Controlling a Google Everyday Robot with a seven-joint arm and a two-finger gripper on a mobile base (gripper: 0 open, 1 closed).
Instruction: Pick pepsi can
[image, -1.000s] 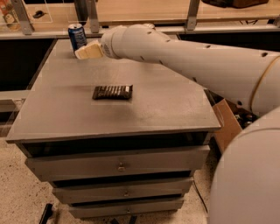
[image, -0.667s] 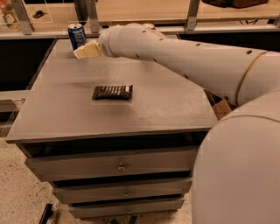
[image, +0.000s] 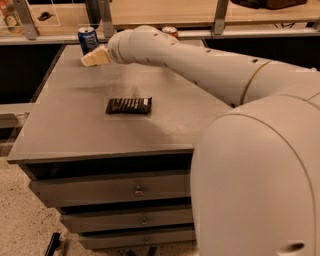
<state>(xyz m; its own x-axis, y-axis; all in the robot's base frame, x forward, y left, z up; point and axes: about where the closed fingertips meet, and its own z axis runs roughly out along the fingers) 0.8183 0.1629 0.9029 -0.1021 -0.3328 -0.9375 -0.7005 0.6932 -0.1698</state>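
Observation:
The blue pepsi can (image: 88, 39) stands upright at the far left corner of the grey cabinet top (image: 65, 130). My gripper (image: 95, 56) is at the end of the white arm (image: 200, 65), which reaches in from the right. It hangs just in front of and slightly right of the can, close to it. I cannot tell whether they touch. It holds nothing that I can see.
A dark chocolate bar in a wrapper (image: 129, 105) lies in the middle of the top. A red can (image: 170, 31) peeks over the arm at the far edge. A wooden shelf with metal posts (image: 220, 15) runs behind. Drawers (image: 137, 190) are below.
The gripper has edged slightly left toward the pepsi can, and more of the arm fills the right side. The can and bar have not moved.

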